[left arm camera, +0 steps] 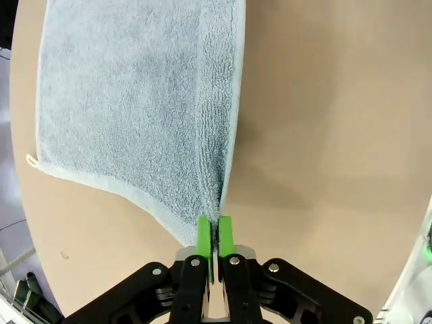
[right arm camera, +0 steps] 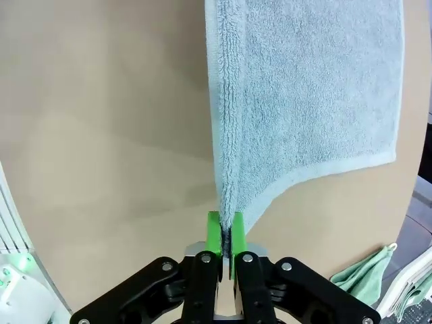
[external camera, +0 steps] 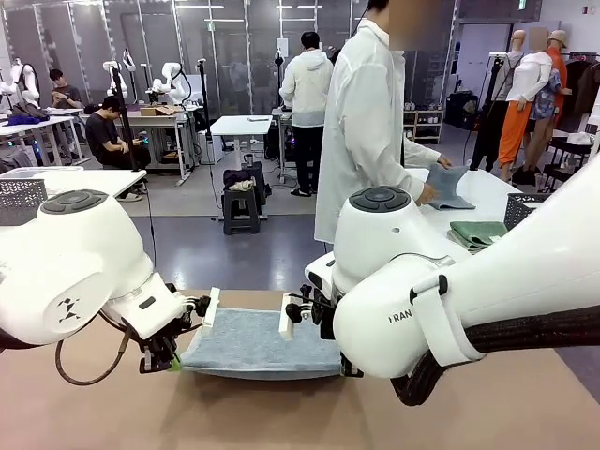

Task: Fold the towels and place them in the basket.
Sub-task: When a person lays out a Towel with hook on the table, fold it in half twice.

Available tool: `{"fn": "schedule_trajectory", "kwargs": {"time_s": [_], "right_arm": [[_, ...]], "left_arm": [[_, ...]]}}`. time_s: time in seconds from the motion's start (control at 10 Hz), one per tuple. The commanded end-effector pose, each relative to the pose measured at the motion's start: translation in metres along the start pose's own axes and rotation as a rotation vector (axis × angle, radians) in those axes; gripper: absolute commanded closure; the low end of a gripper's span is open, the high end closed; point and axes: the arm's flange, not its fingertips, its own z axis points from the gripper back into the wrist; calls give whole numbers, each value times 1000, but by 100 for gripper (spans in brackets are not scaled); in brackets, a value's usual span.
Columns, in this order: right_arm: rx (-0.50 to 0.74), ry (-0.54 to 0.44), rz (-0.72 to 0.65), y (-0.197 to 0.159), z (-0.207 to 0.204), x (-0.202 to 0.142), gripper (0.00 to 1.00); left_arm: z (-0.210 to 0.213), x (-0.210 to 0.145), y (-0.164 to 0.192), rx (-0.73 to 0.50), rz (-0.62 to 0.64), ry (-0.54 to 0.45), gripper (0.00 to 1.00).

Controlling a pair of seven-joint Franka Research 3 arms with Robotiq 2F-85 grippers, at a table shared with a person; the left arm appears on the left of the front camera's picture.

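Pale blue-grey towel (external camera: 258, 342), low at centre frame over the worktop (external camera: 281, 412), is pinched at one corner each by the tightly closed left hand (left arm camera: 214, 226) and right hand (right arm camera: 225, 223).

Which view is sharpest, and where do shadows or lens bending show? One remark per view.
Front view: even room light, the right arm looms oversized near the lens. Left wrist view: towel loops crisp, soft shadow on the table beside its lifted edge, table rim bowed. Right wrist view: equally sharp, similar shadow.
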Motion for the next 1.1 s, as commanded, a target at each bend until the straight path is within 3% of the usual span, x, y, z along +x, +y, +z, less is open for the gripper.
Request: {"fn": "schedule_trajectory", "kwargs": {"time_s": [0.0, 0.4, 0.6, 0.9, 1.0], "right_arm": [[2, -11, 8, -17, 2, 3, 93], [-5, 8, 2, -80, 0, 25, 93], [-4, 34, -34, -118, -2, 34, 93], [30, 52, -89, -160, -6, 39, 93], [27, 32, -55, -177, -6, 39, 93]], "left_arm": [[2, 4, 16, -15, -10, 6, 95], [4, 31, 73, -26, 3, 66, 95], [-5, 36, 113, 25, 85, 125, 95], [-12, 32, 150, 0, 142, 129, 95], [-18, 32, 166, -2, 94, 83, 95]]}}
